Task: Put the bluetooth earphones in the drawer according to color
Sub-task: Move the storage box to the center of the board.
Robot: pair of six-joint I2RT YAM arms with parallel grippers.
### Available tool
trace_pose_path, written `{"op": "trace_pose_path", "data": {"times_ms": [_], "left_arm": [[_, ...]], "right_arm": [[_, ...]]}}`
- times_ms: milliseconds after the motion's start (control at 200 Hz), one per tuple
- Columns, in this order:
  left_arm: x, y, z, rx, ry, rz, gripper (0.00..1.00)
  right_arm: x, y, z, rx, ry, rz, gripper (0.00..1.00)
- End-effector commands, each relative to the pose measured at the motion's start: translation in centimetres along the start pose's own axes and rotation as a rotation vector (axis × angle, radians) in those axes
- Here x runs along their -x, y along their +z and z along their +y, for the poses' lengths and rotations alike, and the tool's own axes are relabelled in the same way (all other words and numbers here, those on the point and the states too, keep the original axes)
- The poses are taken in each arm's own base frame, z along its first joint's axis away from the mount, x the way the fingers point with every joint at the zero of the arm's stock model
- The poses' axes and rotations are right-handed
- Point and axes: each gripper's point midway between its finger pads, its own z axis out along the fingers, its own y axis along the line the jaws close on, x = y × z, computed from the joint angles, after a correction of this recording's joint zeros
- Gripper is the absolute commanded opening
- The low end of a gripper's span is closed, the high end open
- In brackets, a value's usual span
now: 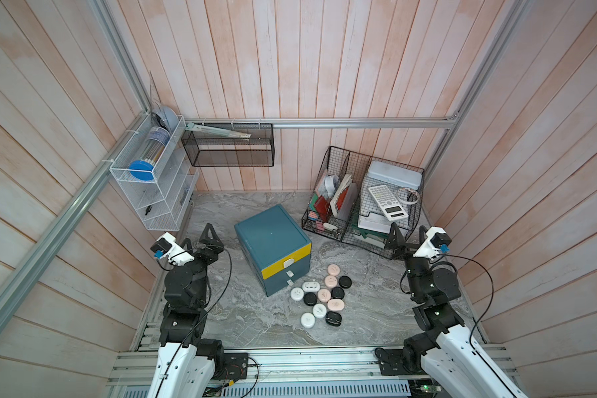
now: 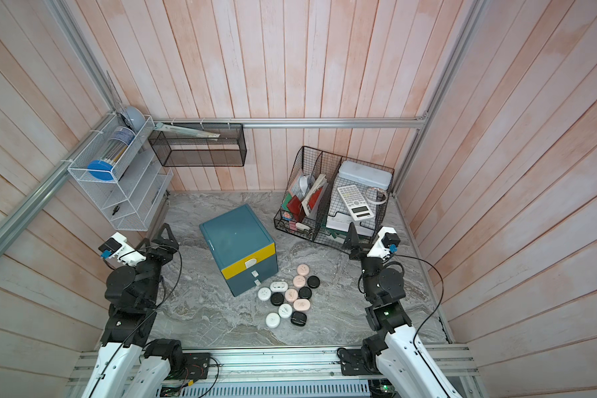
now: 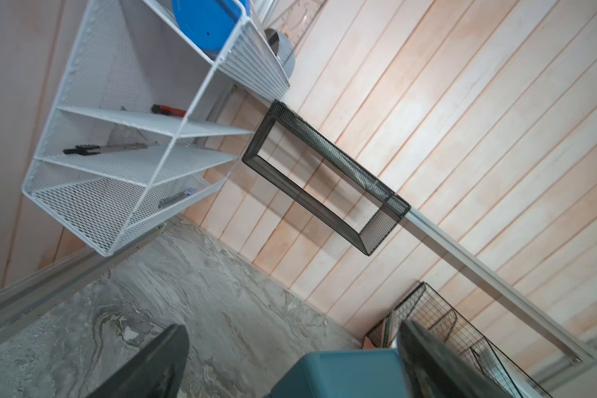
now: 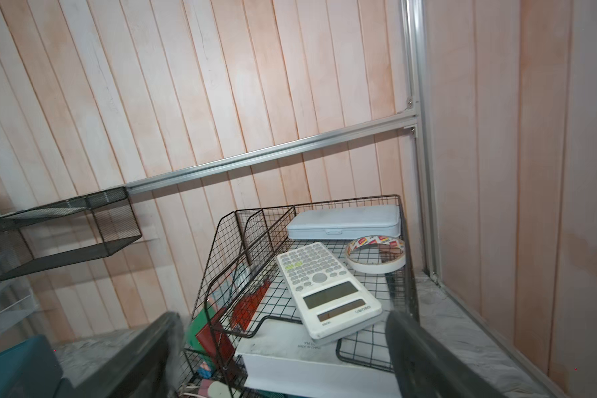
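Black wire organiser holding calculator, tape roll, white case

Bright even light, soft shadows, wide-angle edge bending, blurred near fingers

The teal drawer stood mid-worktop, angled, its yellow front and white tabs facing the near right corner. Just beside that front lay twelve bluetooth earphones, pink, white and black mixed. A black wire organiser filled the far right corner. The left gripper hung near the left edge, the right gripper beside the organiser.
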Motion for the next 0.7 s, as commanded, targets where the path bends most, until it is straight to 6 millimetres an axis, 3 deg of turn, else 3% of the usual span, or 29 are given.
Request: {"op": "trace_pose_path", "data": {"times_ms": [0, 95, 220, 300, 510, 695], "left_arm": [[-3.9, -1.2, -0.3, -0.018, -0.030, 0.237, 1.00], [-4.1, -1.7, -1.0, -0.053, -0.018, 0.267, 1.00], [-4.5, -2.0, 1.3, 0.064, -0.150, 0.236, 1.00], [-5.0, -1.4, 0.9, 0.032, -0.177, 0.250, 1.00], [-9.0, 0.8, 0.0, -0.017, -0.234, 0.393, 1.00], [-11.5, 0.8, -0.6, 0.015, -0.211, 0.468, 1.00]], "right_arm": [[-3.6, -0.7, 1.7, 0.096, 0.119, 0.227, 0.98], [-4.5, -0.8, 1.7, 0.119, 0.197, 0.274, 0.98], [-5.6, -0.6, 1.8, 0.188, 0.285, 0.335, 0.98], [-7.1, -0.2, 2.7, 0.257, 0.294, 0.415, 0.97], [-11.8, -1.0, 6.6, 0.486, 0.324, 0.604, 0.88], [-14.5, -1.9, 11.5, 0.621, 0.276, 0.724, 0.87]]}}
